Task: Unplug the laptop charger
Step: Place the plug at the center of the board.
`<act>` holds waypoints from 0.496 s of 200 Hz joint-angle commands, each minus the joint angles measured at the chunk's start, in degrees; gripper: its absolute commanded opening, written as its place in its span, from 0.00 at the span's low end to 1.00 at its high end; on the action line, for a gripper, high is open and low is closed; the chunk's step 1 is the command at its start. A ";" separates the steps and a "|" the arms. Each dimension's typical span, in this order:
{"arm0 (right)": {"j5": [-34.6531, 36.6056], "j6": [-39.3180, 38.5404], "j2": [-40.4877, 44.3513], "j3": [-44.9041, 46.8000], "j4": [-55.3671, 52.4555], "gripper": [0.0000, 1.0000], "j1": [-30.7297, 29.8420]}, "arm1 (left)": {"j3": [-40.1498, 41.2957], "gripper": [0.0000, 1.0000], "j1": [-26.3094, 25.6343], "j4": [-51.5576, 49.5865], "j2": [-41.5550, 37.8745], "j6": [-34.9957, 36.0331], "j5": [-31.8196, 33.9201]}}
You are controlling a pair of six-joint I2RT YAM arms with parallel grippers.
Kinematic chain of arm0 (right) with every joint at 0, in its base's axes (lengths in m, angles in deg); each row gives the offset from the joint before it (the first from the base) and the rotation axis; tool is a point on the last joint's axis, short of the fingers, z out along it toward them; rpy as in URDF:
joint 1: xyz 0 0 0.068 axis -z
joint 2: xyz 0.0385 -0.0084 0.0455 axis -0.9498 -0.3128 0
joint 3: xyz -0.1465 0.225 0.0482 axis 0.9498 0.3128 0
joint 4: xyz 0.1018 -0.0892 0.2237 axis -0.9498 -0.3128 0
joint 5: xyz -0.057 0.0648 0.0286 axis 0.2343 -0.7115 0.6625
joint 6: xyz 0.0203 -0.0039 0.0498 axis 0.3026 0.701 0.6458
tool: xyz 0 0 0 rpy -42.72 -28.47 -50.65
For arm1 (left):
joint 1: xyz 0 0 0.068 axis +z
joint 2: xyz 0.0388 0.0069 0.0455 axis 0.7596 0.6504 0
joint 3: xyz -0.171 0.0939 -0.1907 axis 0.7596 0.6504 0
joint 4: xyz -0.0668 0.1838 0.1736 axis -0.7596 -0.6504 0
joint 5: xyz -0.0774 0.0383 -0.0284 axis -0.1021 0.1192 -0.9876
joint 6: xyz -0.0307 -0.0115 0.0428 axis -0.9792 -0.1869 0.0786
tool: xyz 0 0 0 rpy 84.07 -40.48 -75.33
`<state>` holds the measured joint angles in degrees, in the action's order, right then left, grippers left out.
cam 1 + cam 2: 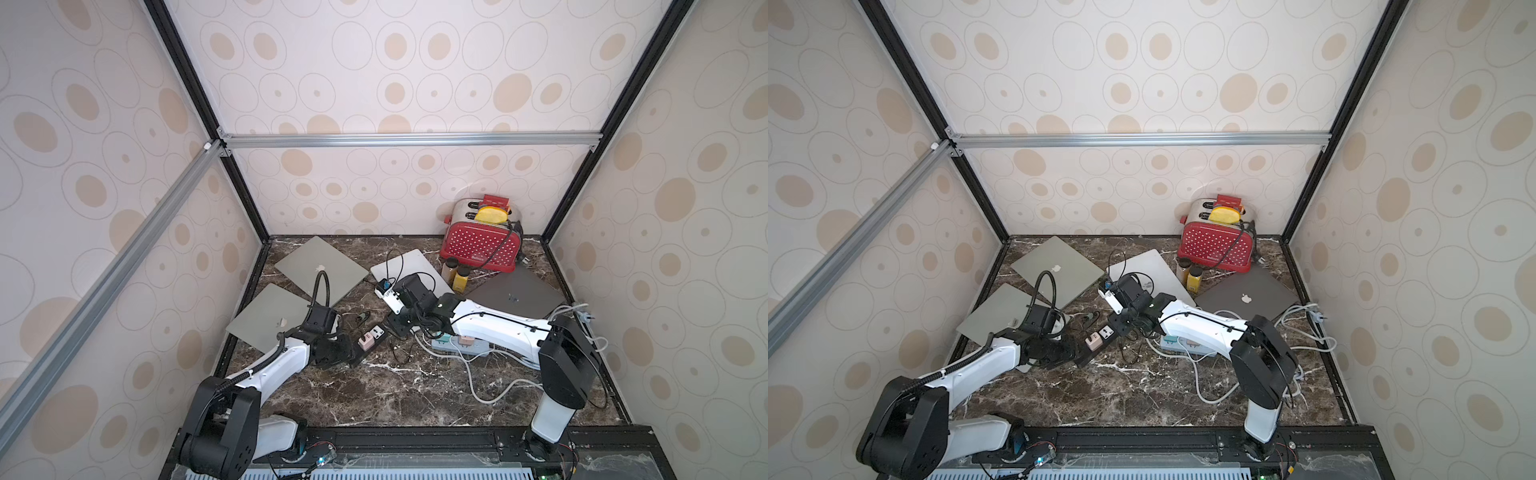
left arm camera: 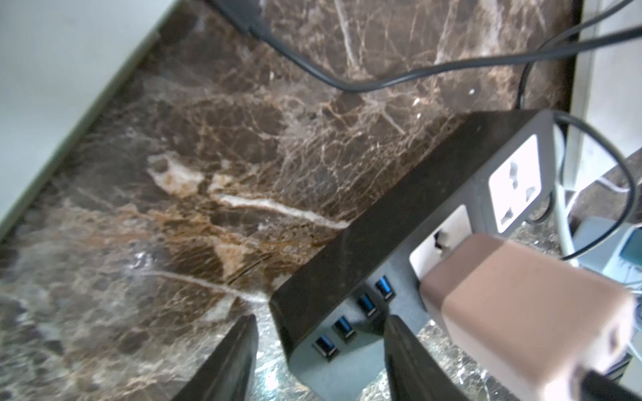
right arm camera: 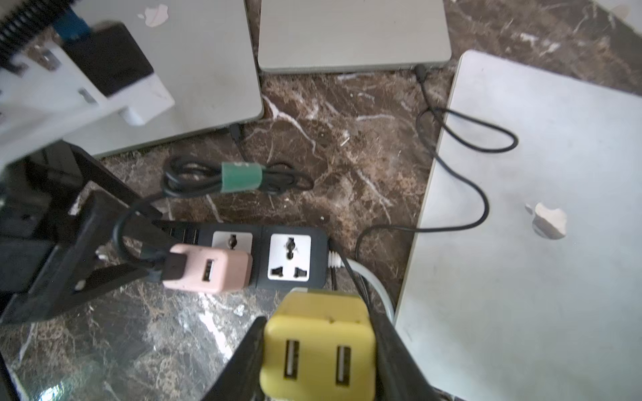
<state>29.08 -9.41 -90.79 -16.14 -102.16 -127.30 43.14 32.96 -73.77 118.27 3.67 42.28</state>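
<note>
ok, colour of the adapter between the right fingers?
Yellow. The adapter shows best in the right wrist view.

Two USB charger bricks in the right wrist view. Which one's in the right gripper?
The yellow charger, clamped in the right gripper. The pink charger is plugged into the black power strip, a black cable in its port.

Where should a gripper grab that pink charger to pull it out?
Probably its two flat sides, coming from above: the pink charger stands up from the black power strip, and a cable fills its top face.
</note>
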 commanded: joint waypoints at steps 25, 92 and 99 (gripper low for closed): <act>-6.27 3.27 -0.58 4.06 -6.21 0.23 1.78 | -1.51 0.70 -0.18 -6.05 -3.73 1.48 2.13; -7.09 3.90 -5.64 2.87 -6.10 0.33 2.91 | -3.61 0.86 -0.18 -7.84 -7.69 3.01 1.11; -7.10 3.88 -5.91 3.09 -5.83 0.33 3.09 | -3.89 0.87 -0.17 -8.18 -8.62 2.98 1.06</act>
<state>21.76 -5.87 -95.22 -12.64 -107.25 -124.70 42.26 32.96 -79.39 113.22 5.31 43.33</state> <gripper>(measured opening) 0.429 0.853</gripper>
